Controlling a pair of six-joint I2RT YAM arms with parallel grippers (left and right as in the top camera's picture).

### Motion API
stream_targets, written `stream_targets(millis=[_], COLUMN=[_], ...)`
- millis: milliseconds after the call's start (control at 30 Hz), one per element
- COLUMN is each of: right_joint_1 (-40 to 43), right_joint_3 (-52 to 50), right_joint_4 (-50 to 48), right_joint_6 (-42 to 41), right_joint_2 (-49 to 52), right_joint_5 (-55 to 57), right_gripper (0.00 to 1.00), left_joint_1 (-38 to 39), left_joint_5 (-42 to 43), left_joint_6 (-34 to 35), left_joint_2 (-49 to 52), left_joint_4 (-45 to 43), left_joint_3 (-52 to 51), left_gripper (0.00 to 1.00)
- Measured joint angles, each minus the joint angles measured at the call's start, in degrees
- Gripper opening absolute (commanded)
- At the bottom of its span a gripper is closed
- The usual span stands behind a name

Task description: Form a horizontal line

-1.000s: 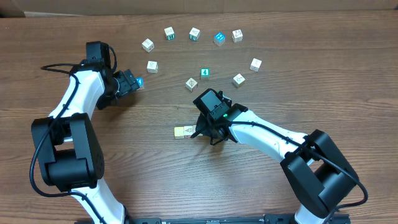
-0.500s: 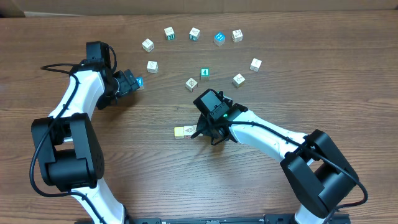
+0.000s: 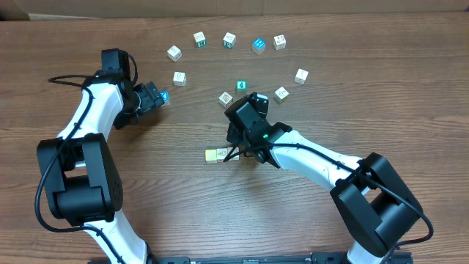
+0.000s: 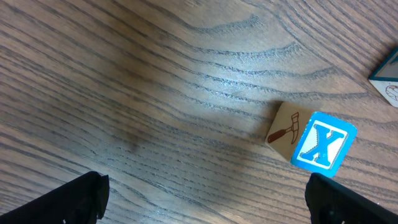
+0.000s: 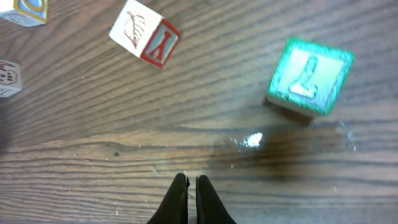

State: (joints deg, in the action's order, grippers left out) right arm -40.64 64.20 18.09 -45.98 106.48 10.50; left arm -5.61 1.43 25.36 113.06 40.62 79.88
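Note:
A pale yellow cube [image 3: 212, 155] lies mid-table with a whitish cube [image 3: 223, 153] touching its right side; together they form a short row. My right gripper [image 3: 243, 110] is shut and empty just above and right of this row. In the right wrist view its fingers [image 5: 191, 190] point toward a teal cube [image 5: 309, 77] and a whitish cube with a red face [image 5: 144, 33]. My left gripper [image 3: 152, 95] is open at the left. A cube with a blue X face [image 4: 311, 140] lies ahead of its fingers [image 4: 202, 199]; it also shows overhead [image 3: 164, 96].
Other cubes form an arc at the back: whitish ones [image 3: 174, 52] [image 3: 179, 78] [image 3: 226, 98] [image 3: 281, 93] [image 3: 301, 75] [image 3: 279, 42], green-marked ones [image 3: 199, 38] [image 3: 229, 39], a blue one [image 3: 258, 45] and a teal one [image 3: 241, 86]. A cardboard edge [image 3: 220, 6] runs along the back.
My right gripper has drawn back from the yellow cube and swung toward the far cubes. The yellow cube and the left arm have not moved.

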Motion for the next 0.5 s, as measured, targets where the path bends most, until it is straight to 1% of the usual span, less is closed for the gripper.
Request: stream_targets(millis=[500], right_joint_1=[0.0], right_joint_3=[0.0], right_joint_4=[1.9], right_joint_6=[2.5], right_joint_2=[0.0], right_joint_5=[-5.8], right_gripper=[0.04], left_joint_1=[0.0], left_joint_5=[0.0], left_joint_6=[0.0], left_joint_2=[0.0], left_joint_4=[0.0], left_joint_3=[0.0], left_gripper=[1.00])
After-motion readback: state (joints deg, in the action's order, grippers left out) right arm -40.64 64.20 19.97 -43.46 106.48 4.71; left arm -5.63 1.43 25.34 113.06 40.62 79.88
